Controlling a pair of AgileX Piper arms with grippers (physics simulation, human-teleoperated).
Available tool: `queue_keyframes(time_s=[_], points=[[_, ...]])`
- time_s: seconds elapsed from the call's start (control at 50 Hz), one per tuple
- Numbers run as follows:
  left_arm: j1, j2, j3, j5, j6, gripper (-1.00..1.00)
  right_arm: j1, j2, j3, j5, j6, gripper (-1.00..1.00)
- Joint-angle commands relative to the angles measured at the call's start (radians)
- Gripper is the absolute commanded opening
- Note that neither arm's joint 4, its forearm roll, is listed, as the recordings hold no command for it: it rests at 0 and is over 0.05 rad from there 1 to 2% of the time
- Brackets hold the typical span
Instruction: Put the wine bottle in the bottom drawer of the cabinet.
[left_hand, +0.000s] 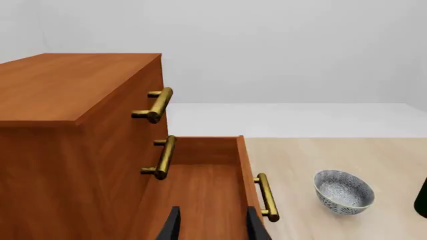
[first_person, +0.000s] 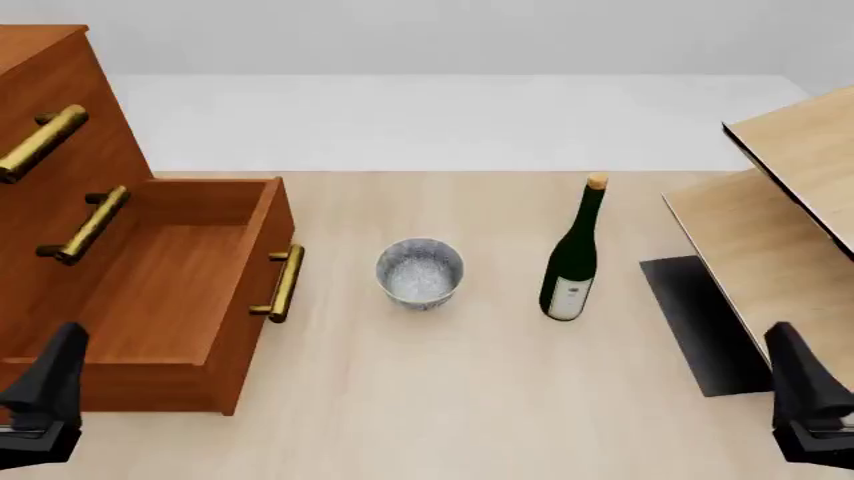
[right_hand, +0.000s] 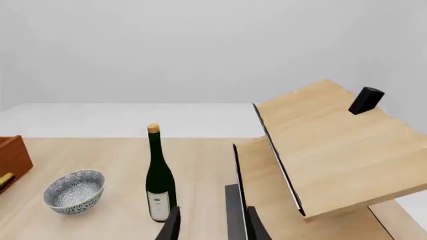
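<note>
Pale bench (first_person: 494, 400): wine bottle (first_person: 574, 255) upright between bowl (first_person: 419, 272) and shelf unit (first_person: 774, 230), bottom drawer (first_person: 160, 290) open. Both end effectors, left (left_hand: 212, 225) and right (right_hand: 212, 225), apart, empty. A high grasp may topple it

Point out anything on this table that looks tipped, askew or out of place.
The pale shelf unit at the right edge sits tilted, its boards slanting rather than level. Otherwise all looks orderly: the wine bottle stands upright, the bowl sits upright, and the bottom drawer is pulled open.
</note>
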Motion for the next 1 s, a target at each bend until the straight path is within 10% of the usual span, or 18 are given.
queue_keyframes(time_s=[0.02,0.42,1.0], points=[[-0.002,0.006,-0.002,0.000,0.002,1.00,0.004,0.005,-0.003,-0.002,-0.004,1.00],[-0.015,0.020,-0.041,0.010,0.041,1.00,0.014,-0.001,-0.010,-0.011,-0.011,1.00],[-0.039,0.390,-0.459,0.078,0.028,1.00,0.038,-0.001,-0.011,-0.002,-0.017,1.00]])
